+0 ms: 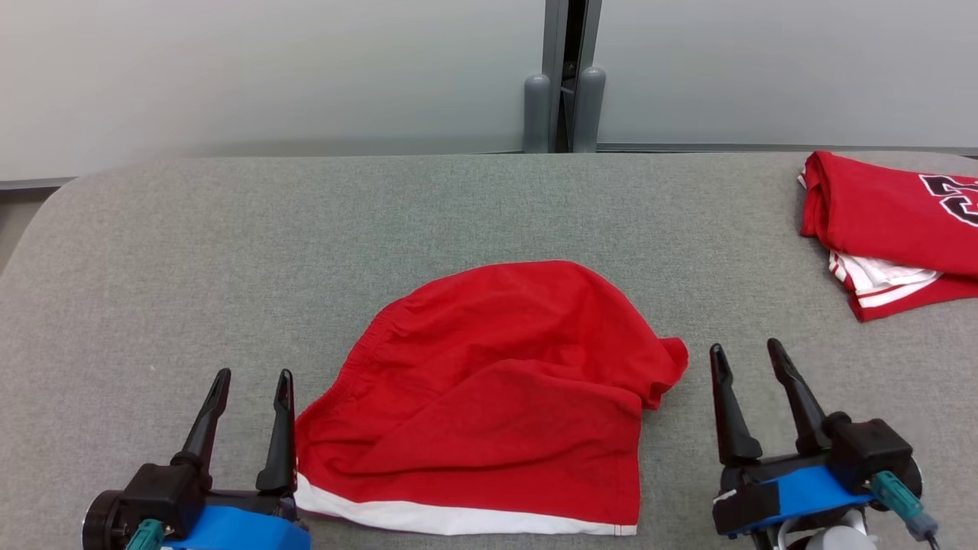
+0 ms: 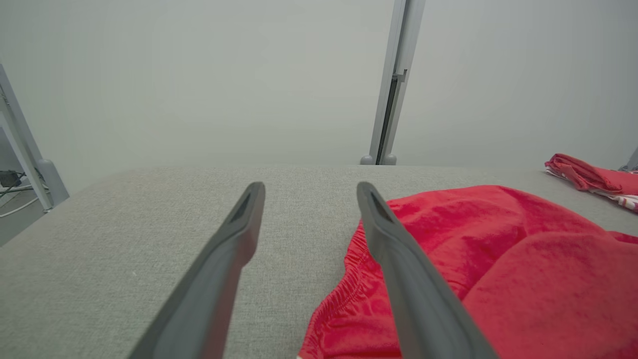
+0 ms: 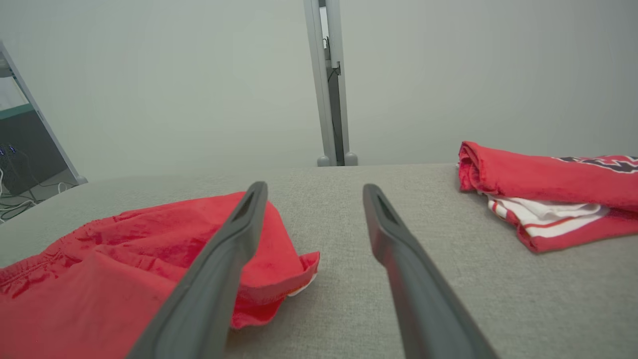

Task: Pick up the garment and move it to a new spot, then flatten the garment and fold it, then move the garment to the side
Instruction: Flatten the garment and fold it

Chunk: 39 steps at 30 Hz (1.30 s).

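The left gripper [image 1: 254,374] is sitting released at the near left of the grey padded table [image 1: 229,252], its two dark fingers spread and pointing away from the robot, with bare grey cloth showing between them. Its inner finger is standing right at the left edge of the red shorts [image 1: 497,367]; whether it is touching the fabric I cannot tell. In the left wrist view that same gripper [image 2: 310,187] is looking over the table, and the gathered elastic waistband [image 2: 344,279] of the shorts [image 2: 498,259] is running under its right-hand finger.

The right gripper [image 1: 745,345] is likewise standing open at the near right, gripping nothing, just beside the bunched right corner of the shorts but apart from it. In its own wrist view the gripper [image 3: 314,186] is framing bare table, with the shorts [image 3: 124,259] lying to the left.

The shorts are lying crumpled in the near middle of the table, between the two grippers, their white hem band [image 1: 458,519] facing the robot.

A folded red jersey [image 1: 886,214] with white trim is resting at the far right, well apart from the shorts. Behind the table a pale wall and a grey metal post [image 1: 565,76] are standing.
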{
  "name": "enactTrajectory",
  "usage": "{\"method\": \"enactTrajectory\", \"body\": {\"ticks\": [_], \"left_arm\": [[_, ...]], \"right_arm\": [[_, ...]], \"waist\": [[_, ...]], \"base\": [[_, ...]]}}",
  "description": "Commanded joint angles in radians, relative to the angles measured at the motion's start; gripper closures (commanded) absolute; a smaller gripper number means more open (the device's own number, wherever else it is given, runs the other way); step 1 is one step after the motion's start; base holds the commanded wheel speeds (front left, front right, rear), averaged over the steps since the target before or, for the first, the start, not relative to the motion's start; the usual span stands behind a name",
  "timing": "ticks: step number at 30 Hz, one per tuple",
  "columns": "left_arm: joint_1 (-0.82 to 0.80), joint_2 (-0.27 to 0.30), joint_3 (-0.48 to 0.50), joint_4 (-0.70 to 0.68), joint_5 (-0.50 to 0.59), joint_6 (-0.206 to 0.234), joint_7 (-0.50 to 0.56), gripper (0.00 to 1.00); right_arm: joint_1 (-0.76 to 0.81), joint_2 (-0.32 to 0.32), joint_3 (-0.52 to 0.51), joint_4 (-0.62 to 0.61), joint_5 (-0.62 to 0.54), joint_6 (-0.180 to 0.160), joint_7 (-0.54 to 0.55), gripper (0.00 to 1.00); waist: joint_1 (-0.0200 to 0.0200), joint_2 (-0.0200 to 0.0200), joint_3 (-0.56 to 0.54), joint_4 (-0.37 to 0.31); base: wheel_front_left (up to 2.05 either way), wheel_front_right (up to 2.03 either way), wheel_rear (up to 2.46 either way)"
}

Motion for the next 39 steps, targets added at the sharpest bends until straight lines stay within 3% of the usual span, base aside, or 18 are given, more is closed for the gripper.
{"method": "enactTrajectory", "body": {"ticks": [1, 7, 15, 26, 27, 28, 39], "left_arm": [[0.009, -0.001, 0.006, -0.004, 0.008, -0.004, -0.003, 0.00], [-0.012, -0.011, 0.017, 0.000, 0.021, -0.016, -0.003, 0.00], [-0.028, -0.020, 0.011, 0.010, 0.026, -0.026, -0.003, 0.00], [-0.042, -0.024, 0.014, 0.010, 0.016, -0.032, -0.003, 0.00], [-0.042, -0.024, 0.013, 0.010, 0.013, -0.031, -0.003, 0.00], [-0.043, -0.024, 0.011, 0.011, 0.012, -0.030, -0.003, 0.00], [-0.074, -0.024, -0.018, 0.009, -0.004, -0.018, -0.003, 0.00]], "right_arm": [[-0.014, 0.000, 0.008, 0.003, -0.012, 0.000, 0.000, 0.00], [-0.104, -0.015, 0.046, 0.060, -0.046, 0.000, 0.000, 0.00], [-0.230, -0.048, 0.043, 0.270, -0.087, 0.000, 0.097, 0.00], [-0.301, -0.065, 0.068, 0.522, -0.085, 0.000, 0.152, 0.00], [-0.306, -0.063, 0.076, 0.539, -0.077, 0.000, 0.157, 0.45], [-0.313, -0.062, 0.086, 0.553, -0.068, 0.000, 0.158, 1.00], [-0.542, -0.143, 0.092, 0.621, -0.064, -0.001, 0.110, 1.00]], "waist": [[0.0001, 0.0000, 0.003, 0.001], [0.0001, 0.0000, 0.019, 0.016], [0.0001, 0.0000, 0.035, 0.054], [0.0001, 0.0000, 0.067, 0.085], [0.0001, 0.0000, 0.069, 0.086], [0.0001, 0.0000, 0.071, 0.086], [0.0001, 0.0000, 0.105, 0.102]], "base": [[0.00, 0.00, 0.00], [0.00, 0.00, 0.00], [0.00, 0.00, 0.00], [0.00, 0.00, 0.00], [0.00, 0.00, 0.00], [0.00, 0.00, 0.00], [0.00, 0.00, 0.00]]}}
